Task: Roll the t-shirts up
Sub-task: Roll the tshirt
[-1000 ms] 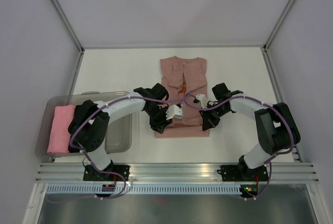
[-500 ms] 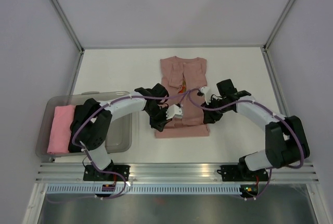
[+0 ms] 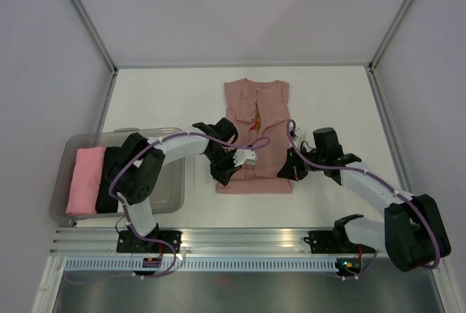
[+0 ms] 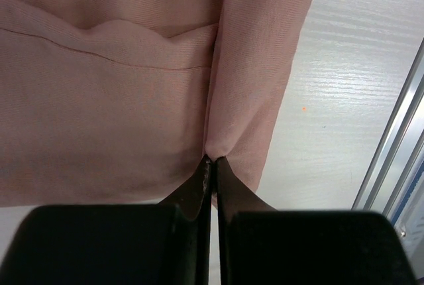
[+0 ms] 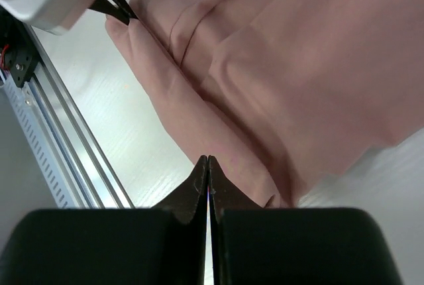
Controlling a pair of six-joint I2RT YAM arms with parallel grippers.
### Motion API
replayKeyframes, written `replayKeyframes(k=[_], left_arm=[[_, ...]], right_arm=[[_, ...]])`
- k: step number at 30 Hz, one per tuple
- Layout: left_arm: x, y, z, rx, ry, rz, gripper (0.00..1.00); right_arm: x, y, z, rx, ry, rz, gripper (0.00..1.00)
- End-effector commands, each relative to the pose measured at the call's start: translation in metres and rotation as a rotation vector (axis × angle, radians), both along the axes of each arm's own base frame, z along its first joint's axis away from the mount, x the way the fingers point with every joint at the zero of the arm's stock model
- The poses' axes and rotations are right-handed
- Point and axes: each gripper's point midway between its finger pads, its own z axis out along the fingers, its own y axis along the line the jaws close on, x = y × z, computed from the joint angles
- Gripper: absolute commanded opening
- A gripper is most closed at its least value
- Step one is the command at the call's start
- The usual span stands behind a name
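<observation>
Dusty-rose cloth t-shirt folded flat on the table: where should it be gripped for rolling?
Grip the dusty-rose cloth t-shirt by its near hem corners, coming low from the near side: the narrow strip lies flat, hem free at the near end. The left gripper pinches one corner.

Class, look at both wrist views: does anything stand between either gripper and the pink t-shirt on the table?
Nothing visible does. The left gripper is shut on the hem of the t-shirt; the right gripper is shut and raised above it.
</observation>
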Motion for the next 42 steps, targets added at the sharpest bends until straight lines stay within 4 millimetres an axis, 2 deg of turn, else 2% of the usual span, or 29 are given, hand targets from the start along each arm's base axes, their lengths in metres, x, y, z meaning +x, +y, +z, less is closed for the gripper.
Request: replayKeyframes(k=[1,4,7,11,15,20,22,23,24,25,27,31,33,34,35,37,42], left_arm=[[0.012,-0.006,0.003,-0.012,-0.035,0.032,0.02],[0.015,-0.010,0.003,-0.011,-0.023,0.057,0.02],[0.015,-0.012,0.005,-0.014,-0.011,0.082,0.02],[0.016,-0.007,0.002,-0.001,-0.021,0.090,0.02],[0.018,-0.002,-0.005,0.026,-0.030,0.096,0.02],[0.021,0.000,-0.004,0.032,-0.050,0.101,0.02],[0.026,0.001,0.000,0.036,-0.076,0.107,0.08],[0.029,0.000,0.008,0.024,-0.098,0.112,0.13],[0.031,-0.001,0.014,0.012,-0.116,0.111,0.22],[0.033,-0.002,0.021,-0.002,-0.136,0.109,0.26],[0.035,-0.006,0.044,-0.059,-0.193,0.093,0.41],[0.032,-0.010,0.074,-0.140,-0.268,0.033,0.48],[0.018,-0.012,0.073,-0.130,-0.298,-0.029,0.49],[0.018,-0.009,0.068,-0.100,-0.342,-0.055,0.49],[0.008,-0.003,0.053,-0.061,-0.345,-0.082,0.50],[0.002,-0.002,0.035,-0.005,-0.460,-0.143,0.50],[0.000,-0.007,0.023,-0.003,-0.527,-0.182,0.50]], right_arm=[[0.011,0.006,0.006,0.048,-0.025,-0.049,0.01],[0.005,0.013,-0.009,0.077,0.083,-0.032,0.00],[-0.005,0.010,-0.024,0.037,0.157,-0.025,0.00],[-0.009,0.011,-0.033,0.029,0.231,-0.033,0.00],[0.001,0.006,-0.039,-0.024,0.235,-0.078,0.00],[0.002,-0.006,-0.062,-0.121,0.324,-0.156,0.00],[0.003,-0.009,-0.070,-0.156,0.366,-0.179,0.00],[0.000,-0.010,-0.072,-0.166,0.391,-0.180,0.01],[0.003,-0.009,-0.071,-0.167,0.392,-0.177,0.00],[0.002,-0.010,-0.074,-0.176,0.409,-0.184,0.00],[0.004,-0.009,-0.073,-0.180,0.407,-0.182,0.00],[0.006,-0.010,-0.074,-0.191,0.417,-0.197,0.00],[0.005,-0.011,-0.077,-0.196,0.440,-0.197,0.00],[0.004,-0.010,-0.078,-0.195,0.447,-0.196,0.00],[0.004,-0.010,-0.078,-0.196,0.454,-0.199,0.00],[0.003,-0.011,-0.081,-0.199,0.462,-0.199,0.00],[0.005,-0.011,-0.077,-0.199,0.438,-0.200,0.00]])
